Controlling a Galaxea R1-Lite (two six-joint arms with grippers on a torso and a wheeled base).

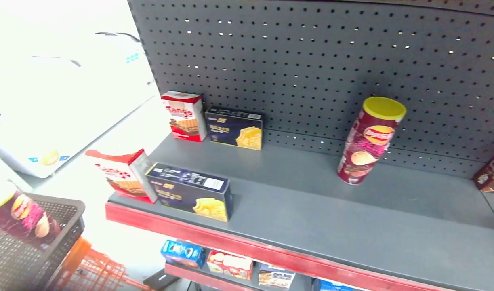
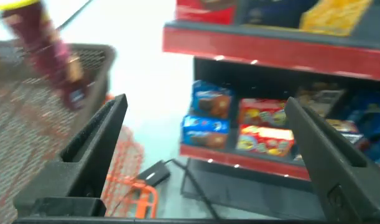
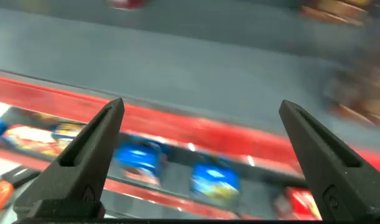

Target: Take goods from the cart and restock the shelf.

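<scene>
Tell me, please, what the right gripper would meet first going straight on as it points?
Probably the shelf's red front edge, which lies ahead of the right gripper; depth is hard to judge.

The left gripper [image 2: 205, 101] has two matte black fingers [image 2: 90, 149]. Each is a long angular wedge, broad at its base and narrowing to a blunt tip, with a flat inner face and a shallow step partway along its ridge. The right gripper [image 3: 202, 104] is built alike. Its black fingers [image 3: 320, 155] taper the same way and look greyer along the bevelled edges, and a small round recess sits near the base of each.
</scene>
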